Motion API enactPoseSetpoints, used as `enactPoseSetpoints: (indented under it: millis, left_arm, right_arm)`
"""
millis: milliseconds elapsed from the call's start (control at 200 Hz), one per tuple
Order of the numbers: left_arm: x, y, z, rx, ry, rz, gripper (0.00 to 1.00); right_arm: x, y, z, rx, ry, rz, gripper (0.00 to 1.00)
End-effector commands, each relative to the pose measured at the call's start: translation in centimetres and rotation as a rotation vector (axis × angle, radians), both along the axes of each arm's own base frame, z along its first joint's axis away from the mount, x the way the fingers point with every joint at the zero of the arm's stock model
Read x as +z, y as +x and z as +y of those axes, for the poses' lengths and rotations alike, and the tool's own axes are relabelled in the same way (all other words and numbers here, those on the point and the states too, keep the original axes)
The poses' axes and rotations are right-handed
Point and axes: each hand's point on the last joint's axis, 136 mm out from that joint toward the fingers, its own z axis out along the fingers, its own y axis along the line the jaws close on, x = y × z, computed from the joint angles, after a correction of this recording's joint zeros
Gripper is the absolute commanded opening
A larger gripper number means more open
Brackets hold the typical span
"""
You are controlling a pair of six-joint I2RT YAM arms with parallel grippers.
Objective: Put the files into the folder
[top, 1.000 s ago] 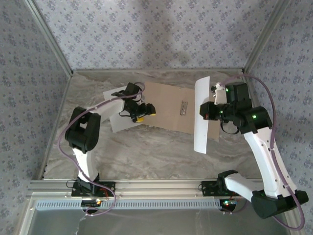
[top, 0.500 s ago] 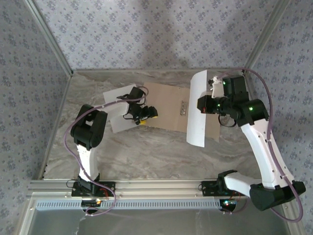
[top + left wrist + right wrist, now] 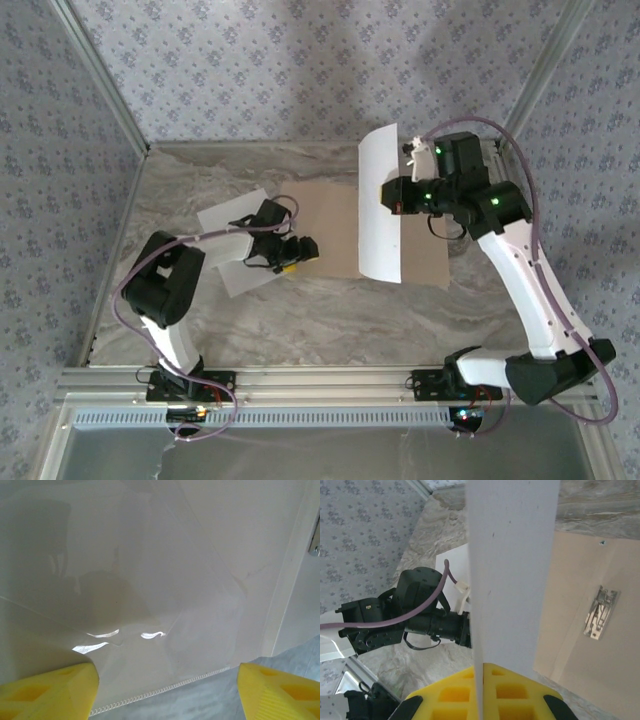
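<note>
Top view: the right gripper (image 3: 397, 194) clamps a white sheet (image 3: 380, 215) above the tan folder (image 3: 325, 218). A second sheet (image 3: 218, 222) lies at the folder's left edge, by the left gripper (image 3: 292, 250).
Left wrist: yellow fingers (image 3: 47, 685) spread apart, empty.
Right wrist: the sheet is pinched upright, with the metal clip (image 3: 597, 612) on the folder.

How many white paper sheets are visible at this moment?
2. One sheet hangs from the right gripper over the folder; the other sheet lies at the folder's left edge, by the left gripper.

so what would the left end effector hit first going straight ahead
Most likely the glossy tan folder, lying straight ahead of the left end effector; depth is hard to judge.
</note>
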Motion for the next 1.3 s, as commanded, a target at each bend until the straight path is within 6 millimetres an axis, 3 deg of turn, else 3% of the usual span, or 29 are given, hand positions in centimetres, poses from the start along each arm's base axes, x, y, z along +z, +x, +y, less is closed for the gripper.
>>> enactPoseSetpoints:
  millis: [0, 80, 160, 250, 360, 620, 765, 1034, 1294]
  left_arm:
    - [-3.6, -6.1, 3.4, -0.025, 0.124, 0.176, 0.75]
    - [-3.3, -7.3, 4.0, -0.038, 0.109, 0.173, 0.75]
    - [-3.4, -8.0, 4.7, -0.034, 0.077, 0.165, 0.76]
    - [-3.2, -8.5, 4.7, -0.038, 0.023, 0.164, 0.76]
    - [-2.6, -8.5, 5.1, -0.031, 0.009, 0.15, 0.76]
    - [-2.0, -8.5, 5.5, -0.037, -0.002, 0.156, 0.76]
    - [-1.8, -8.5, 5.6, -0.052, -0.001, 0.15, 0.76]
    - [-2.1, -8.4, 5.8, -0.049, 0.001, 0.162, 0.76]
    - [-2.0, -8.3, 5.8, -0.047, -0.003, 0.159, 0.76]
  right_arm:
    - [1.3, -0.7, 2.4, 0.087, 0.04, -0.017, 0.0]
    - [1.1, -1.4, 4.5, 0.185, 0.055, -0.028, 0.0]
    - [-0.7, -2.1, 6.4, 0.303, 0.033, -0.044, 0.0]
    - [-3.8, -1.4, 6.8, 0.313, -0.025, -0.038, 0.0]
    - [-6.0, -0.9, 7.1, 0.345, -0.051, -0.042, 0.0]
    - [-11.8, 6.3, 3.3, 0.129, -0.219, -0.078, 0.0]
    - [-13.9, 8.7, 3.7, 0.182, -0.328, -0.183, 0.0]
    - [-14.3, 10.0, 4.4, 0.315, -0.413, -0.376, 0.0]
    - [-13.7, 8.4, 5.4, 0.426, -0.257, -0.414, 0.0]
